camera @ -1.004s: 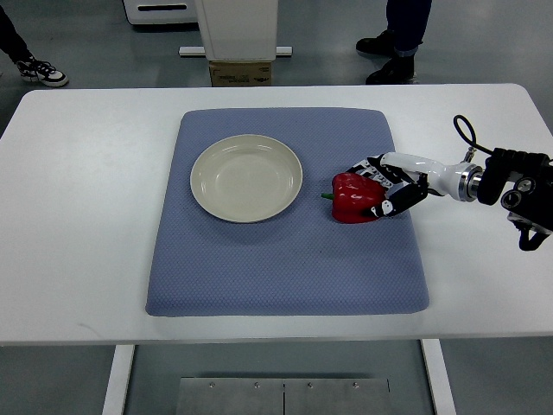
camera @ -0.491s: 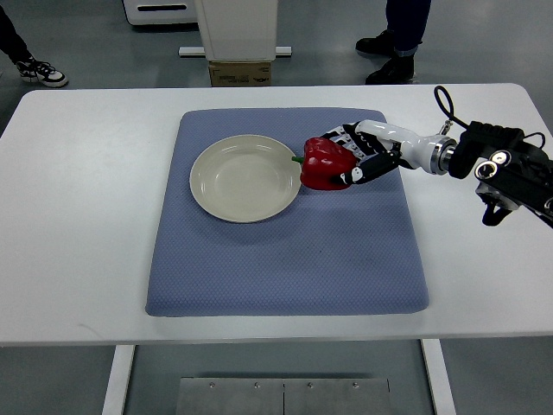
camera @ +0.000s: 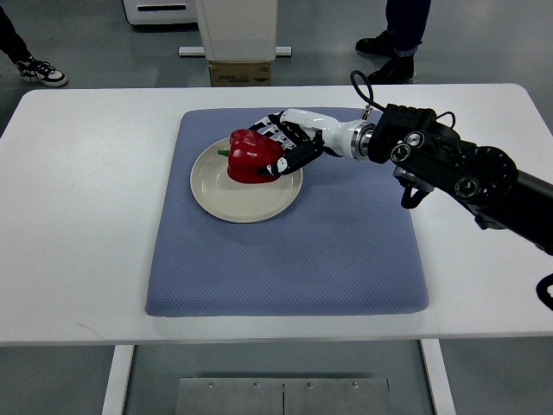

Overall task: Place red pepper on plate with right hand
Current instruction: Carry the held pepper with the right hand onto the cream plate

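The red pepper (camera: 251,156) is held in my right hand (camera: 278,149), whose fingers are curled around it. The hand holds the pepper over the cream plate (camera: 226,194), above its middle and far part. Whether the pepper touches the plate I cannot tell. The plate lies on the blue mat (camera: 285,251). My right arm (camera: 449,164) reaches in from the right edge across the mat. The left arm is not in view.
The blue mat lies on a white table (camera: 78,199). Beyond the table's far edge stand a white machine base (camera: 238,30) with a cardboard box (camera: 242,73), and the shoes of people (camera: 389,56).
My right hand has lifted the pepper off the mat to the right of the plate and carried it left, up to over the plate.
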### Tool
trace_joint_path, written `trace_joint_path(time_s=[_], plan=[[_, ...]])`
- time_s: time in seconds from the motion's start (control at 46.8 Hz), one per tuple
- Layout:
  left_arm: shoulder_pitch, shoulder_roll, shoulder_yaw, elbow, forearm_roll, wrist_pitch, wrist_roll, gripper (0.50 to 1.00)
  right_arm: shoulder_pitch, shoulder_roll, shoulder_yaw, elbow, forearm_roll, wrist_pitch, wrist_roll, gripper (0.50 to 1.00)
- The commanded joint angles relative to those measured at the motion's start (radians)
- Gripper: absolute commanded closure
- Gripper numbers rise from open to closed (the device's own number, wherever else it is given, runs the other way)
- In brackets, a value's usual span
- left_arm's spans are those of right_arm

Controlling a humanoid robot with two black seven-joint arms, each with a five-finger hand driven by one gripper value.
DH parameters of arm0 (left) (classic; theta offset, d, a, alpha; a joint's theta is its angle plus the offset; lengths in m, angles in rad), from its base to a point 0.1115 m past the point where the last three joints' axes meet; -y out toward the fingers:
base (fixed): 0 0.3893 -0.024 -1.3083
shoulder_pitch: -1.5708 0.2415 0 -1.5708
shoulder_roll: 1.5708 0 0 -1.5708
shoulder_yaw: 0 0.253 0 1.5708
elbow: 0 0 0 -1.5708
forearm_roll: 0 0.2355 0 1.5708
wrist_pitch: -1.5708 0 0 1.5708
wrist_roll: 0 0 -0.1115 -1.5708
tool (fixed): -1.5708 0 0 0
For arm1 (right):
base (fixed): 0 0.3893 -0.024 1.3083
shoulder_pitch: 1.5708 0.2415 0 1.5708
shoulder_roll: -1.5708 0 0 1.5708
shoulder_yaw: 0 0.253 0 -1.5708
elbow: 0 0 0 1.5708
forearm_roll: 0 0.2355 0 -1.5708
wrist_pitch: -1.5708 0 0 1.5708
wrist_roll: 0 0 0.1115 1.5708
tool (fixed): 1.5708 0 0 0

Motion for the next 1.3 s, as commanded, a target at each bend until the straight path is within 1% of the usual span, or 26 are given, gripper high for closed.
trace_joint_path(time_s=[0.0, 0.064, 0.192, 0.299, 0.491, 0.619, 0.748, 1.175, 1.282], plan=[[0.000, 0.000, 0.000, -0.001, 0.000, 0.000, 0.000, 0.500, 0.015, 0.036, 0.000, -0.023, 0.000, 0.000, -0.001, 1.000], [0.000, 0.000, 0.000, -0.001, 0.000, 0.000, 0.000, 0.500, 0.018, 0.062, 0.000, -0.042, 0.000, 0.000, -0.002, 1.000], [0.000, 0.000, 0.000, 0.000, 0.000, 0.000, 0.000, 0.500, 0.028, 0.062, 0.000, -0.060, 0.000, -0.003, -0.013, 1.000], [0.000, 0.000, -0.001, 0.000, 0.000, 0.000, 0.000, 0.500, 0.028, 0.062, -0.002, -0.060, 0.000, -0.021, -0.018, 1.000], [0.000, 0.000, 0.000, 0.000, 0.000, 0.000, 0.000, 0.500, 0.026, 0.062, -0.005, -0.060, -0.002, -0.028, -0.021, 1.000], [0.000, 0.000, 0.000, 0.000, 0.000, 0.000, 0.000, 0.500, 0.019, 0.062, -0.006, -0.060, -0.002, -0.029, -0.009, 1.000], [0.000, 0.000, -0.001, 0.000, 0.000, 0.000, 0.000, 0.500, 0.014, 0.062, -0.009, -0.055, -0.002, -0.028, 0.033, 1.000], [0.000, 0.000, 0.000, 0.000, 0.000, 0.000, 0.000, 0.500, -0.026, 0.062, -0.039, -0.055, -0.003, -0.029, 0.024, 1.000], [0.000, 0.000, 0.000, 0.000, 0.000, 0.000, 0.000, 0.500, -0.037, 0.062, -0.040, -0.057, -0.005, -0.048, 0.011, 1.000]])
